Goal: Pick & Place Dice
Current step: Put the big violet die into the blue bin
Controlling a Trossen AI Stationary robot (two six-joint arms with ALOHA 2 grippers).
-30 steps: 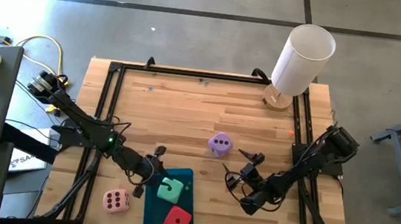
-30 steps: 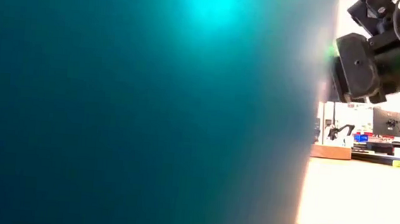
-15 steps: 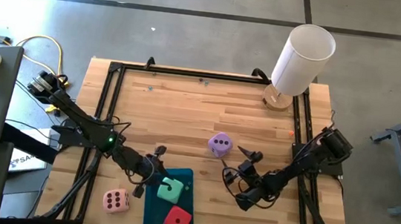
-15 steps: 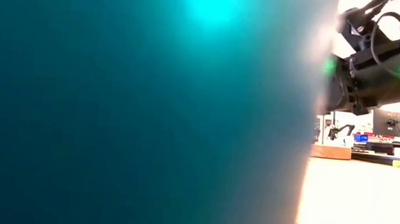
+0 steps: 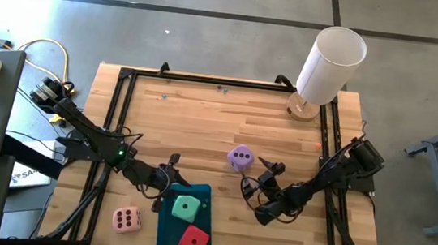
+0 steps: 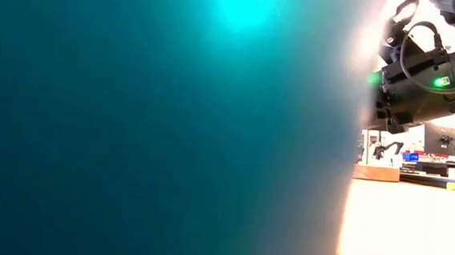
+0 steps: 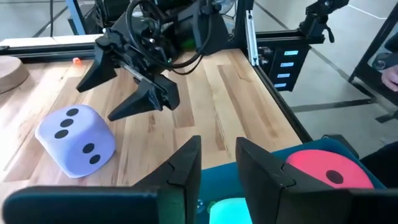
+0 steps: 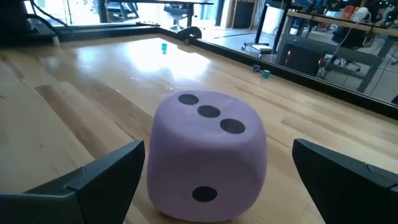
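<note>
High view: the purple die [image 5: 240,158] lies at ten o'clock of the right gripper [image 5: 264,173], jaws spread; green die [image 5: 185,209] and red die [image 5: 193,240] sit on the teal tray [image 5: 167,231]; pink die [image 5: 126,220] beside it. Left wrist view: left gripper [image 7: 217,167] nearly pressed together, empty

The purple die [image 5: 240,157] shows black dots, the pink die [image 5: 126,220] dark red ones. On the teal tray [image 5: 167,225] sit a mint green die [image 5: 185,209] and a red die [image 5: 193,240]. The surface [image 5: 204,113] is pale striped wood; the cylinder [image 5: 331,65] is white.
</note>
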